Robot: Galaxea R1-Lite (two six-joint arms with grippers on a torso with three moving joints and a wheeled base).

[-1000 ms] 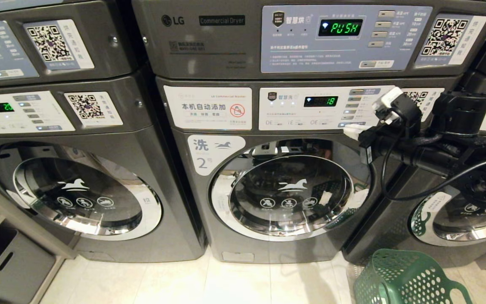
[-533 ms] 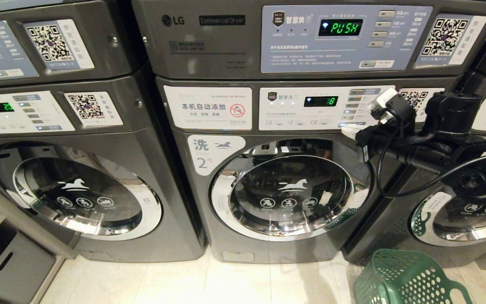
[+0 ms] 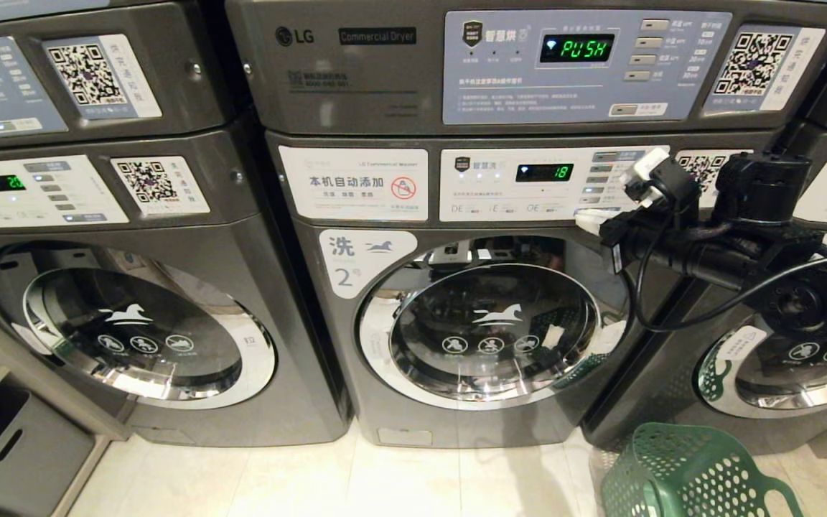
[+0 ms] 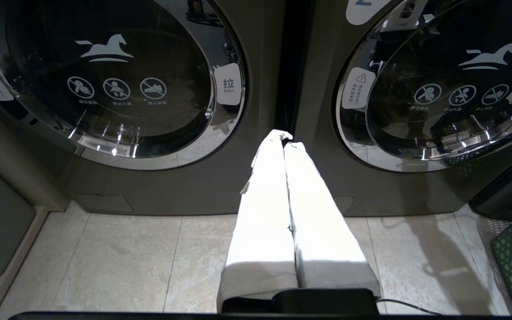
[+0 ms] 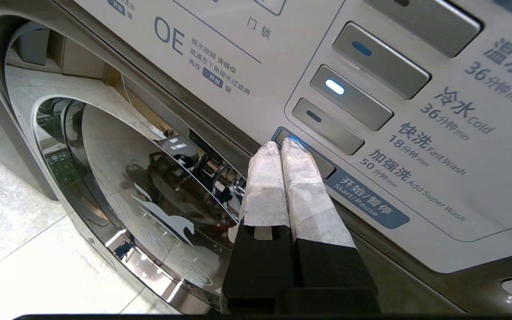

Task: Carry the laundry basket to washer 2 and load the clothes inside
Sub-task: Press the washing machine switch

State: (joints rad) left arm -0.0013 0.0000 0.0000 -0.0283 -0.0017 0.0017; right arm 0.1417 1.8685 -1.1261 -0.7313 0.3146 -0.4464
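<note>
Washer 2 (image 3: 456, 316), laundry basket (image 3: 686, 474) beside, floor-level.

Floor (image 3: 356, 481): pale stone-look tiles, thin grout lines.
Washer 2 (image 3: 456, 337) stands directly on it, like machines touching either side. Green laundry basket (image 3: 693, 474) sits on the tiles just in front of washer 2's right corner.

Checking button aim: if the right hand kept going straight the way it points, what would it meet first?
The right hand, shut, would likely meet the bottom grey rectangular Start/Pause button on washer 2's white control panel; contact is unclear.
</note>
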